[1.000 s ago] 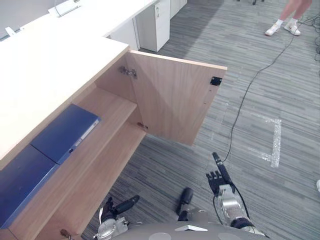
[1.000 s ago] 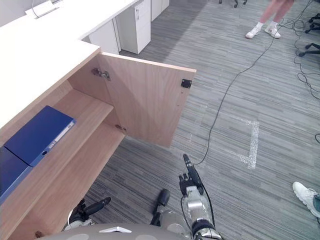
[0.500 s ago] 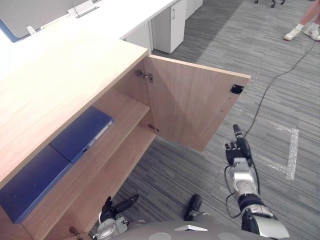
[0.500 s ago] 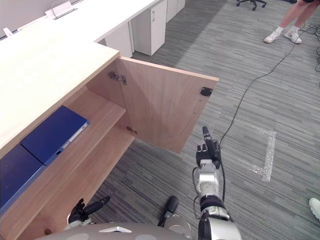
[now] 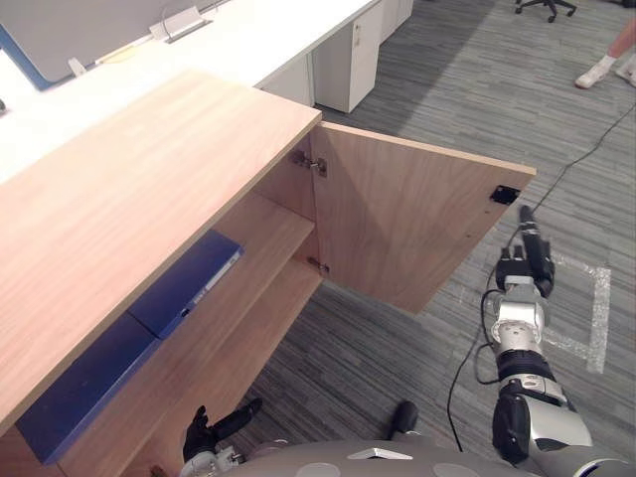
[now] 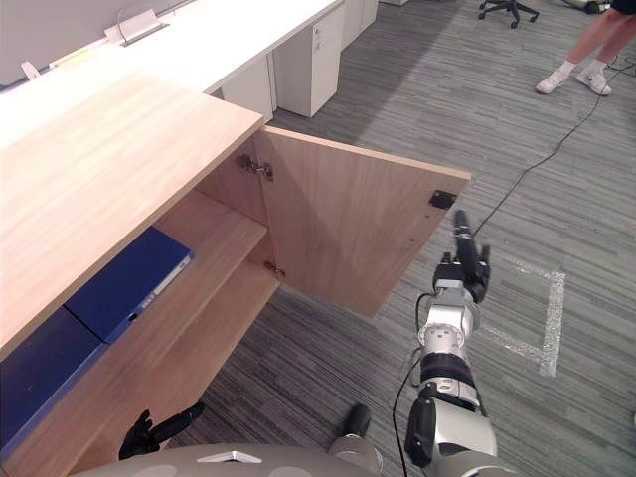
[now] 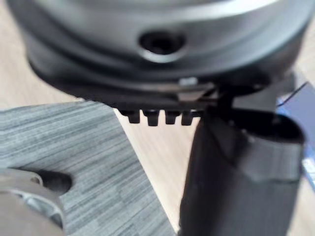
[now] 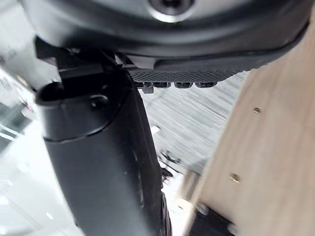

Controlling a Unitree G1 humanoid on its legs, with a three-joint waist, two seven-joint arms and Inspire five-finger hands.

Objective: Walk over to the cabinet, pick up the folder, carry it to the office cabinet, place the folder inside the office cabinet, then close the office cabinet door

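Note:
A blue folder (image 5: 184, 283) lies flat on the upper shelf of the open wooden cabinet (image 5: 149, 189), with a second, darker blue folder (image 5: 84, 388) beside it on the left. The cabinet door (image 5: 407, 224) stands swung out, with a black latch (image 5: 505, 194) at its free edge. My right hand (image 5: 525, 268) is raised just beside that free edge, fingers straight and holding nothing. In the right wrist view the door's wood (image 8: 275, 147) is close past the thumb. My left hand (image 5: 214, 427) hangs low in front of the lower shelf, fingers relaxed and empty.
A long white desk (image 5: 248, 35) with a white drawer unit (image 5: 353, 60) runs behind the cabinet. White tape marks (image 5: 596, 308) and a black cable (image 6: 537, 164) lie on the grey carpet. A person's shoes (image 6: 571, 79) and an office chair (image 6: 507, 8) are at the far right.
My right hand has risen from low near my body to beside the door's free edge. The whole picture has shifted as the camera moved. The folders and door have not moved.

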